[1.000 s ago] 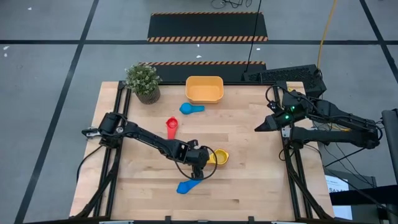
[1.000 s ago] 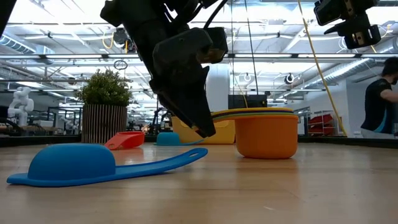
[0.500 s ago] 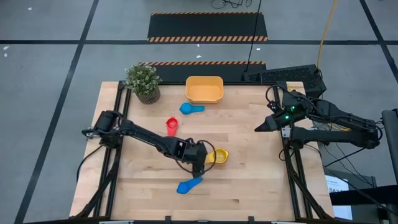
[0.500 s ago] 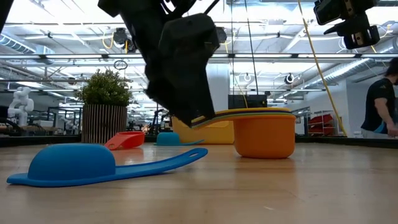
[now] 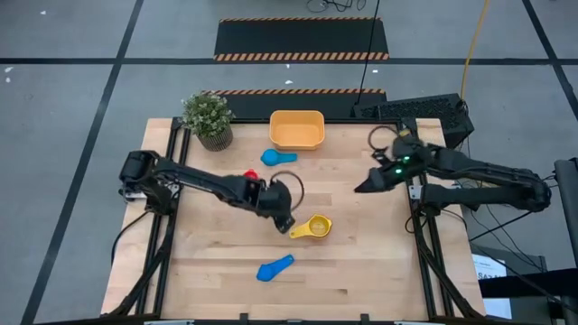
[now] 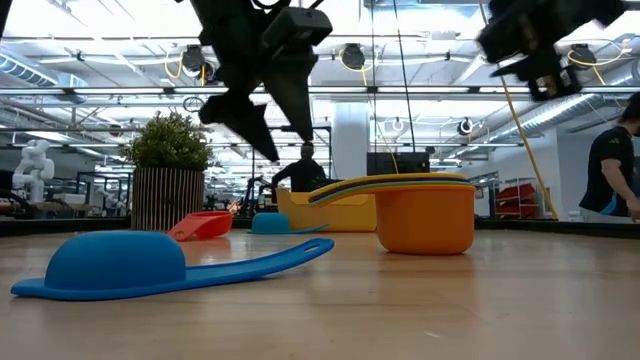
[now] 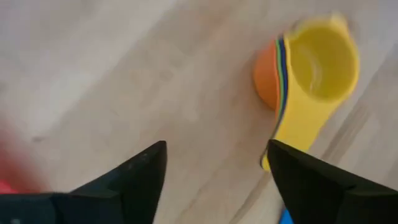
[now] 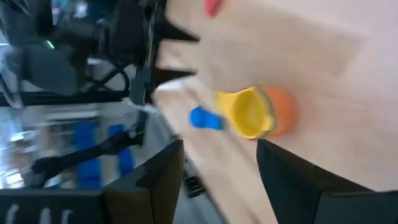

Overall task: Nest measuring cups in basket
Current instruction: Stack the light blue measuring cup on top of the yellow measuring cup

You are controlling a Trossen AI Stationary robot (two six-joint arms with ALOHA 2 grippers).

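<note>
A nested stack of measuring cups [image 5: 316, 226], yellow innermost and orange outermost, stands upright on the table's middle [image 6: 425, 215] [image 7: 311, 68] [image 8: 255, 112]. A blue cup [image 5: 274, 268] lies mouth down near the front [image 6: 115, 262]. A red cup [image 5: 250, 178] lies behind my left arm, and a light blue cup [image 5: 275, 157] lies in front of the orange-yellow basket [image 5: 297, 129]. My left gripper [image 5: 287, 221] [image 6: 268, 135] [image 7: 214, 146] hangs open above the table, left of the stack, holding nothing. My right gripper [image 5: 361, 188] [image 8: 217, 146] hovers open at the right.
A potted plant [image 5: 209, 118] stands at the far left corner. A black device [image 5: 420, 110] sits beyond the far right corner. A person [image 6: 610, 165] stands in the room behind. Bare wood lies between the stack and my right gripper.
My left gripper has risen from the stack's handle and drawn back toward the table's far left, rolling as it went; its fingers now stand apart and clear of the stack, which has stayed in place. My right gripper has moved a little toward the table's middle.
</note>
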